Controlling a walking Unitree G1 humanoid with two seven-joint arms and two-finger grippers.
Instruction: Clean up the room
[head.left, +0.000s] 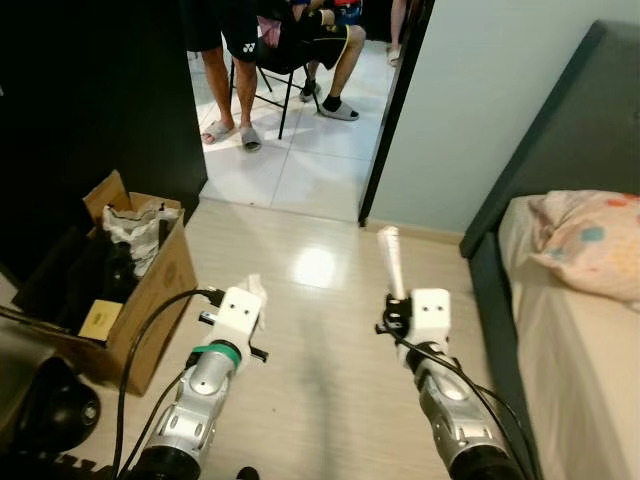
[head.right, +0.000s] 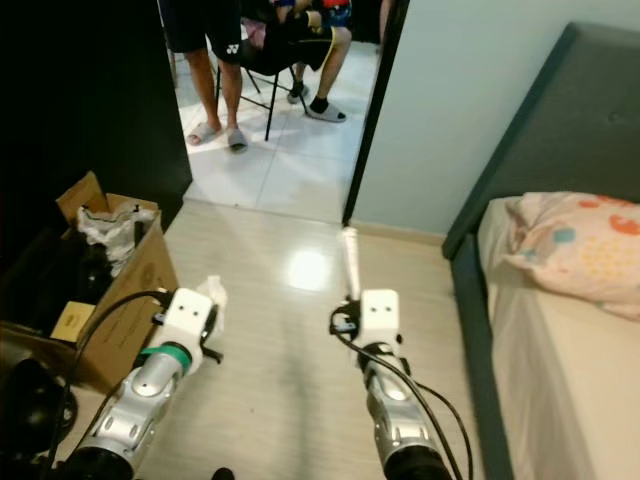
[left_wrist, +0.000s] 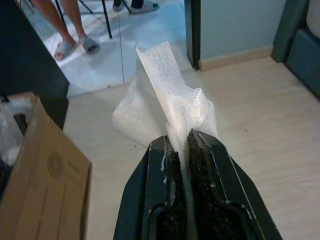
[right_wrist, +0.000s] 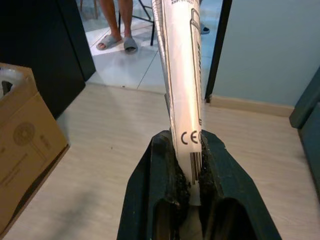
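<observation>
The floor (head.left: 330, 330) is pale wood-look plank, glossy enough to throw back a bright patch of ceiling light in the middle, just beyond the two arms. At the far side an open doorway (head.left: 300, 110) leads to a white-tiled room, where one person stands in slippers (head.left: 228, 133) and another sits on a black folding chair (head.left: 283, 85). A dark door edge stands at the right of the opening, with a pale blue-grey wall (head.left: 480, 100) running on to the right above a light skirting board. To the left of the doorway the room falls into deep shade behind a black panel.

On the right stands a bed (head.left: 570, 350) with a dark grey frame and a beige sheet; a patterned pink pillow (head.left: 590, 240) lies at its far end. On the left, on the floor, an open cardboard box (head.left: 150, 300) holds crumpled plastic and dark items that cannot be made out.

The left tool (left_wrist: 181, 150) is held over the floor, just right of the box, clenched on a crumpled white tissue sheet (left_wrist: 160, 95) that sticks up beyond its fingers. The right tool (right_wrist: 189, 150) hovers over the middle of the floor, left of the bed, clenched on the end of a long white packet (right_wrist: 181, 65) printed with a CE mark and barcode, which points away toward the doorway.
</observation>
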